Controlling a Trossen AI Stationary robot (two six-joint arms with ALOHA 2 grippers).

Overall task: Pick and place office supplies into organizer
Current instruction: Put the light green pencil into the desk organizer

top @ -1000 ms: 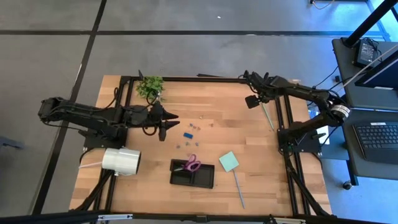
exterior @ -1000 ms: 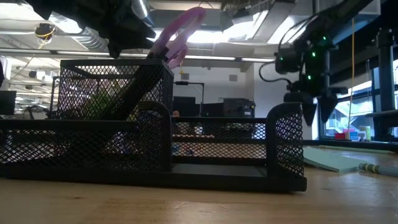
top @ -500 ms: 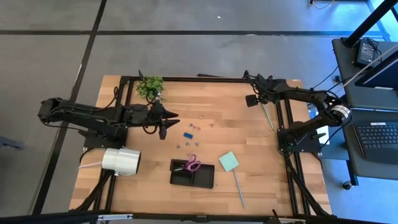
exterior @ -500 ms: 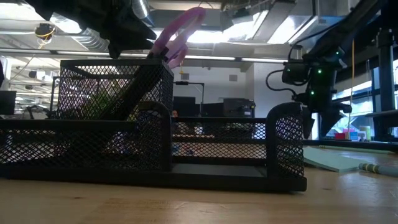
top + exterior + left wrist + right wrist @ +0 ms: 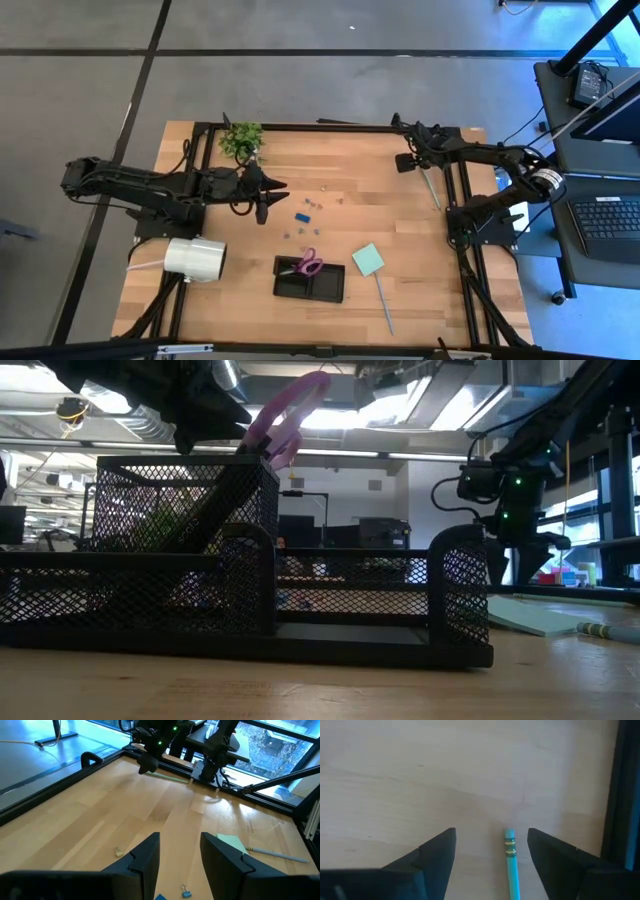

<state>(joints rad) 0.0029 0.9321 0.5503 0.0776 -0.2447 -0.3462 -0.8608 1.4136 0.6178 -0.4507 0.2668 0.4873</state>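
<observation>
A teal-green pencil (image 5: 432, 192) lies on the table by the far right corner, its end (image 5: 510, 851) showing between the fingers of my right gripper (image 5: 491, 840). That gripper (image 5: 423, 167) is open and points down over the pencil without touching it. My left gripper (image 5: 268, 200) hangs open and holds nothing above the table's far left part. The black mesh organizer (image 5: 310, 279) sits near the front edge with the purple-handled scissors (image 5: 309, 264) standing in it. A pale green sticky-note pad (image 5: 368, 259), a slim pen (image 5: 384, 304) and small clips (image 5: 302, 215) lie loose on the wood.
A big white roll (image 5: 195, 258) lies at the near left and a small green plant (image 5: 242, 138) stands at the far left. The black frame rail (image 5: 622, 795) runs close beside the pencil. Bare wood lies between the clips and the pencil.
My right gripper has come down toward the table over the pencil's far end, tipping more steeply downward as it sank. Nothing on the table has moved.
</observation>
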